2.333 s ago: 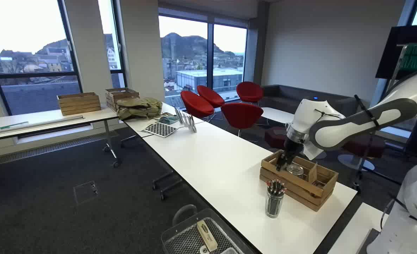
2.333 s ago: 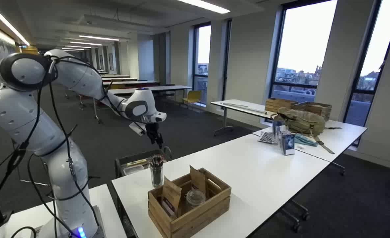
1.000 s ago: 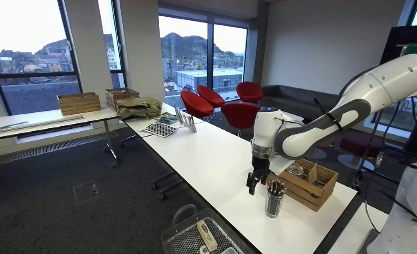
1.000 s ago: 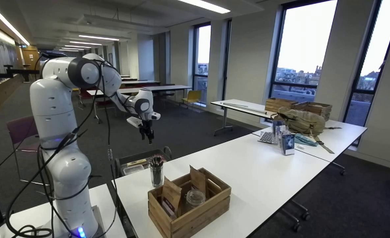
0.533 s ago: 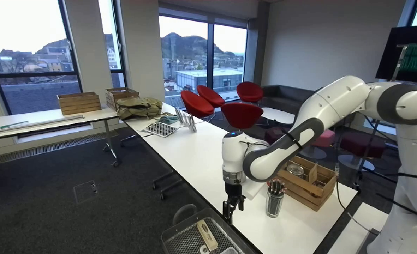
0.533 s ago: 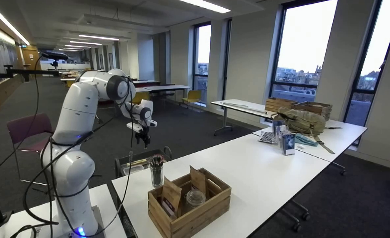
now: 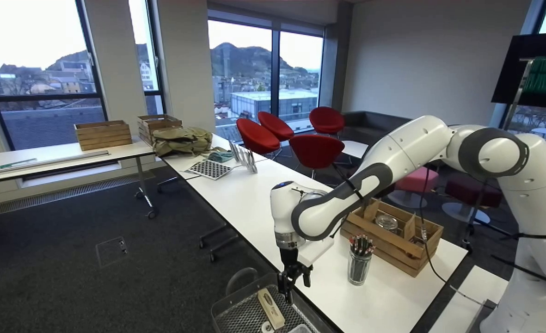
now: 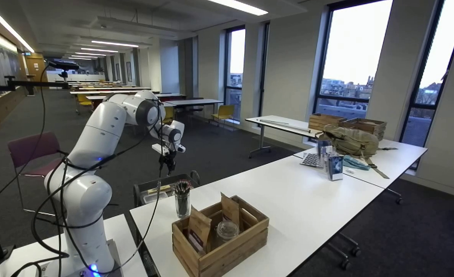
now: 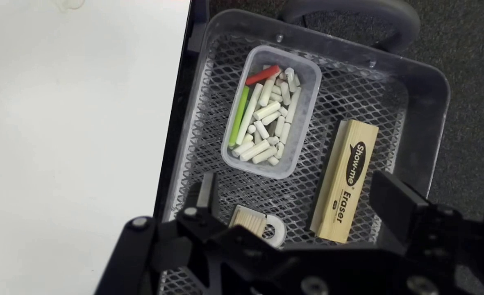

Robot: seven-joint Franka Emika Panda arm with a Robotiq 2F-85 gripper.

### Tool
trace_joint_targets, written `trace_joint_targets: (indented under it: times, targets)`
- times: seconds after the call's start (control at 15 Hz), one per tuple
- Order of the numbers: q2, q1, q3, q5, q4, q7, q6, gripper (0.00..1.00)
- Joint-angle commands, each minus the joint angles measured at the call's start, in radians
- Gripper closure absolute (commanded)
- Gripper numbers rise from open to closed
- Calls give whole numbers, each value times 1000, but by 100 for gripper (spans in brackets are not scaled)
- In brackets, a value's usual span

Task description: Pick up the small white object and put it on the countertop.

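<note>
A small white ring-shaped piece (image 9: 278, 232) lies on the mesh floor of a dark tray (image 9: 424, 131). It adjoins a small holder of thin wooden sticks (image 9: 250, 219). The ring also shows in an exterior view (image 7: 267, 327). My gripper (image 9: 301, 198) is open and empty above the tray; its left finger partly hides the stick holder. The gripper shows in both exterior views (image 7: 296, 287) (image 8: 167, 167), over the tray's edge beside the countertop. The long glossy white countertop (image 7: 236, 203) also shows in the other views (image 8: 284, 196) (image 9: 73, 102).
The tray also holds a wooden eraser (image 9: 346, 184) and a clear tub (image 9: 307, 123) of chalk pieces. A glass of pencils (image 7: 358, 268) and a wooden crate (image 7: 393, 247) stand on the countertop. A backpack (image 7: 182, 141) and a checkered board (image 7: 209, 169) lie at its far end.
The arm has swung from beside the wooden crate across the countertop, past the pencil glass, to the tray. The gripper is lower over the tray than half a second ago. The objects look unmoved.
</note>
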Motion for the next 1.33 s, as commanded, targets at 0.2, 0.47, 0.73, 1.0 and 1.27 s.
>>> trace_joint_targets:
  times: [0.2, 0.47, 0.73, 1.0, 1.27]
  targets:
    - [1, 27, -23, 13, 5, -8, -4, 0]
    - [23, 47, -26, -36, 21, -57, 41, 0]
    - [108, 87, -33, -68, 84, -59, 118, 0]
    - [175, 98, -25, -3, 108, -23, 187, 0]
    - [218, 93, -21, 67, 108, 10, 205, 0]
